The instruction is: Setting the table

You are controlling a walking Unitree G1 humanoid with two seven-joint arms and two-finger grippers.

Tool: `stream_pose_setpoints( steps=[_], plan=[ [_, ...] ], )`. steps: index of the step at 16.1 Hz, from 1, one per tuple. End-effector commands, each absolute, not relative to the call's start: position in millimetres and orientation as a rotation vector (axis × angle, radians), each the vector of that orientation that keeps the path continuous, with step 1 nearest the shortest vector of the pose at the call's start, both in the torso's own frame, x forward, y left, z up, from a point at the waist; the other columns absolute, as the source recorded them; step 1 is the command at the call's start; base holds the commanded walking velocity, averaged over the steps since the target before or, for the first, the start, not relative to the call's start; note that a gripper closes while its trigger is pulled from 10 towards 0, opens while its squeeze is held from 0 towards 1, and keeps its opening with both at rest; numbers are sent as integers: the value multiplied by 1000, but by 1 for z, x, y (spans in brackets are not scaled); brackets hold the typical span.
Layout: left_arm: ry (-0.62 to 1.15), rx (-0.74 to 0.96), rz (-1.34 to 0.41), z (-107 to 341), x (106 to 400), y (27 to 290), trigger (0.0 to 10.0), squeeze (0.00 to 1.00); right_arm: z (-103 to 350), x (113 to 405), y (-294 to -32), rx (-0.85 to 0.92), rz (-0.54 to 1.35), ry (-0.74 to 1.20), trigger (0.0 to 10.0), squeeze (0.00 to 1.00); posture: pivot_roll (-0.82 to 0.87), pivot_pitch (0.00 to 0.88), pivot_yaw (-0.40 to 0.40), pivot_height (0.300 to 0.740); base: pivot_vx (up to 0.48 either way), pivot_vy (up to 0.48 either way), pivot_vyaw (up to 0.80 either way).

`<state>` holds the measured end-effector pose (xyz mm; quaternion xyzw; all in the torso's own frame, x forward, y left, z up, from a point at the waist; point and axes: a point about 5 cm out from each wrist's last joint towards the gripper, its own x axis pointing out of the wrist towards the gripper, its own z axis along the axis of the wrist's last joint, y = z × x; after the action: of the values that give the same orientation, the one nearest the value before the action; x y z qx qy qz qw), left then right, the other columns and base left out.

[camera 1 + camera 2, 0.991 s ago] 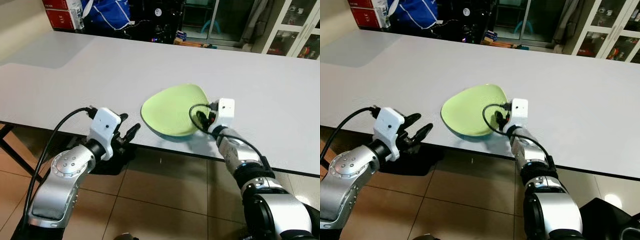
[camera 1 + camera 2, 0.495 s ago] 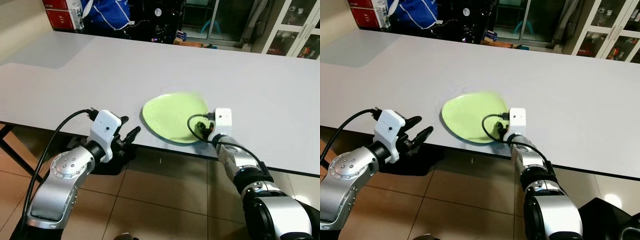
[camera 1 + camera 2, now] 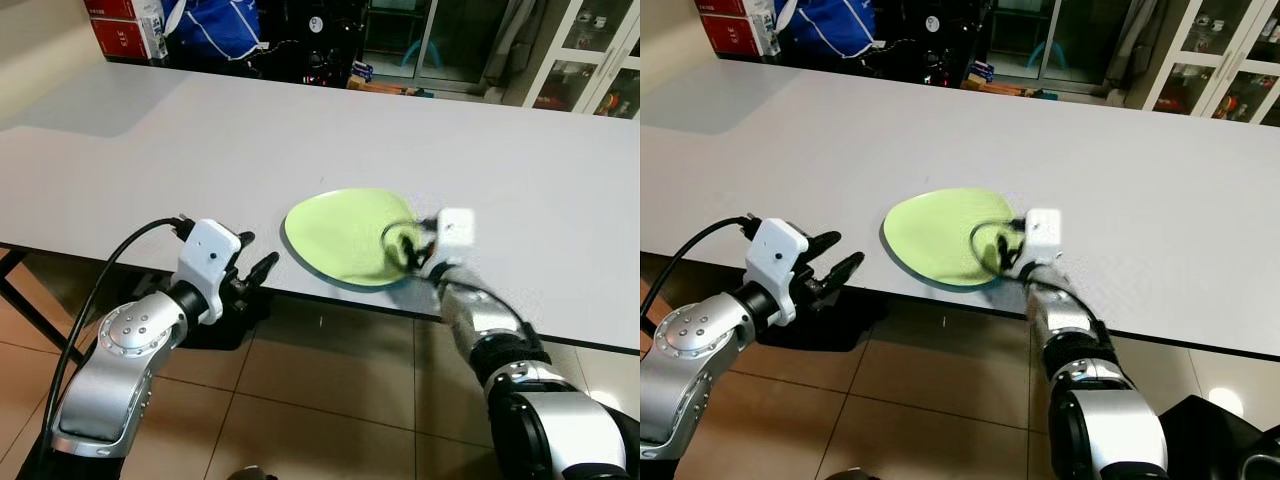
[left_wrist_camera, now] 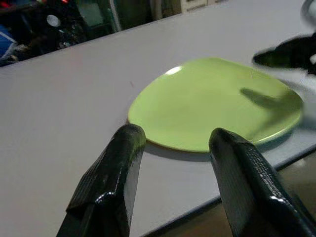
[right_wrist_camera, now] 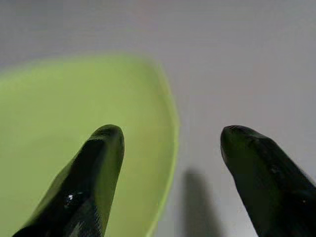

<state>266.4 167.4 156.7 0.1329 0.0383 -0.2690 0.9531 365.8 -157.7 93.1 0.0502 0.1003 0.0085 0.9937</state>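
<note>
One smooth, rounded-triangular lime-green plate [image 3: 348, 235] flat near the matte white table's [image 3: 200, 150] front edge; right gripper [image 5: 168, 143] at plate's 3 o'clock rim, fingers apart; left gripper [image 4: 177, 143] low at 8 o'clock, jaws apart.

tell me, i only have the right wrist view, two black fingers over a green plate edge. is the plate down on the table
Observer: Yes, the green plate lies flat on the white table, near its front edge.
Operator: is my right tool gripping it
Observer: No. The right tool is open at the plate's right rim, one finger above the plate.
Operator: where's the left tool
Observer: The left tool is open at the table's front edge, left of the plate, apart from it.
</note>
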Motion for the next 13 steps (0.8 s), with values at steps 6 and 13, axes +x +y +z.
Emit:
stream_pose_setpoints(
  steps=[6,13],
  plan=[
    [-143,349,-249,181,286,155,10000,0,197,349,-131,-64,134,-163,10000,0,-11,0,-14,740,0,0,0],
    [-169,340,-77,184,305,158,10000,0,202,323,-74,-157,258,-128,10000,0,-51,0,64,740,0,0,757]
  ],
)
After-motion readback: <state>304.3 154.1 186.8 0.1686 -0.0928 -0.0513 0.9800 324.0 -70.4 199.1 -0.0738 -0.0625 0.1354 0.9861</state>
